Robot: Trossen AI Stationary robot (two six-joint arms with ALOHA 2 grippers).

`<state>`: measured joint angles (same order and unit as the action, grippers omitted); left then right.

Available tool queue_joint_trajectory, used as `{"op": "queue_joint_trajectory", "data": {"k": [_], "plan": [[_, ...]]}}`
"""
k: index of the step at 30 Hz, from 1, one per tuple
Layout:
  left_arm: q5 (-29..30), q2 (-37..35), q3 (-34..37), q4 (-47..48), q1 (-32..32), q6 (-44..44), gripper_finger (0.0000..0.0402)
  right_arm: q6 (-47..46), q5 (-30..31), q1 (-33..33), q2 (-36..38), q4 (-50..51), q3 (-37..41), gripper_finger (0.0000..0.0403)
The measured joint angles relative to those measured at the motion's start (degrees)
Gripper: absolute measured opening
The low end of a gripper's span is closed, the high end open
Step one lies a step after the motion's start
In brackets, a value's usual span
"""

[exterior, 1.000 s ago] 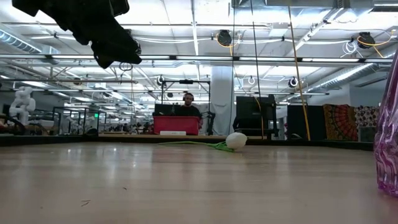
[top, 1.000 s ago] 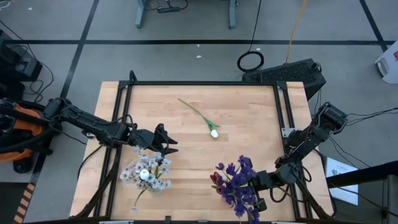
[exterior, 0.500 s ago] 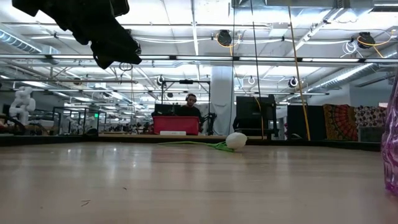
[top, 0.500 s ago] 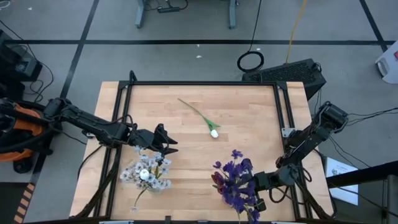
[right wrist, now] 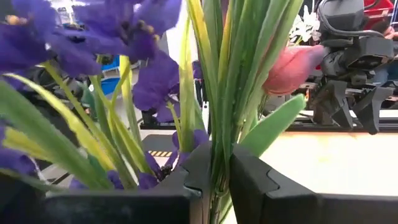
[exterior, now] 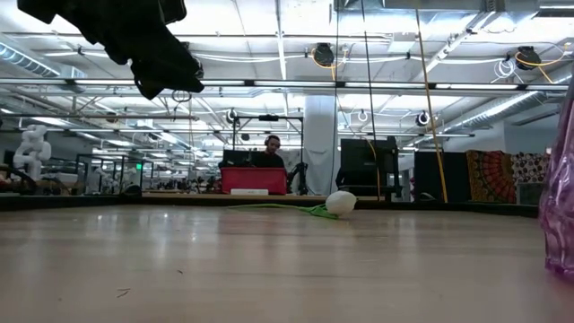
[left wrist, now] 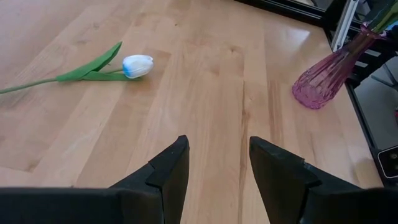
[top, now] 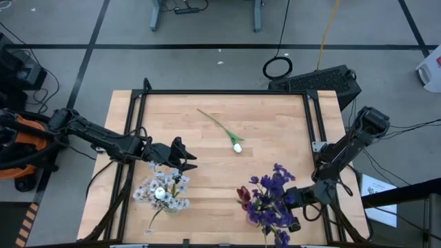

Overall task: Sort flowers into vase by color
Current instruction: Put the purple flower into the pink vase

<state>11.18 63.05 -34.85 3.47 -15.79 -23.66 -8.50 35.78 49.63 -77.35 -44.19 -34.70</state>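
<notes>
A white tulip (top: 237,147) lies flat on the table's middle, its stem running toward the far edge; it also shows in the left wrist view (left wrist: 137,65) and the low view (exterior: 341,202). A bunch of purple sprigs with a dark red tulip (top: 269,203) stands in a pink-purple vase (left wrist: 326,78) near the near edge. My right gripper (right wrist: 216,163) is shut on that bunch's stems, coming from the table's right (top: 288,200). White and pale-blue blossoms (top: 162,193) stand bunched at near left. My left gripper (top: 189,158) hovers open just beyond them (left wrist: 217,149). My right gripper pinches the bunch's green stems (right wrist: 219,134) between its two fingers, several stems together, below the blooms. The fingers come level from the table's right and lie across the upright stems. The red tulip head (right wrist: 292,68) and purple blooms stand above the hold, and the stems' lower ends sit in the vase.
A black metal frame (top: 220,92) borders the wooden table top. Bare wood lies between the white tulip and the two bunches. Beyond the far edge, the low view shows a workshop with a person seated at a desk (exterior: 272,152).
My right gripper stayed shut on the stems and swayed the purple bunch a little toward the table's left, then back toward its right. The vase's edge in the low view shifted out and back with it. The right arm's elbow moved slightly toward the right and far edges.
</notes>
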Motion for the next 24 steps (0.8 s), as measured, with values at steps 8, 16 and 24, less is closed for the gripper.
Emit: {"op": "queue_joint_trajectory", "data": {"k": [8,16,24], "plan": [[0.00,-0.02,0.00,0.02,0.00,-0.02,0.0173,0.11,-2.13,0.00,1.82,2.45,-0.12,0.0042],[0.00,-0.02,0.00,0.03,0.00,0.00,0.0173,-0.84,-2.83,-0.02,1.97,8.73,-1.40,0.0005],[0.00,-0.02,0.00,0.03,0.01,0.03,0.0173,-4.26,-3.43,-0.02,1.54,18.43,-1.13,0.0002]]}}
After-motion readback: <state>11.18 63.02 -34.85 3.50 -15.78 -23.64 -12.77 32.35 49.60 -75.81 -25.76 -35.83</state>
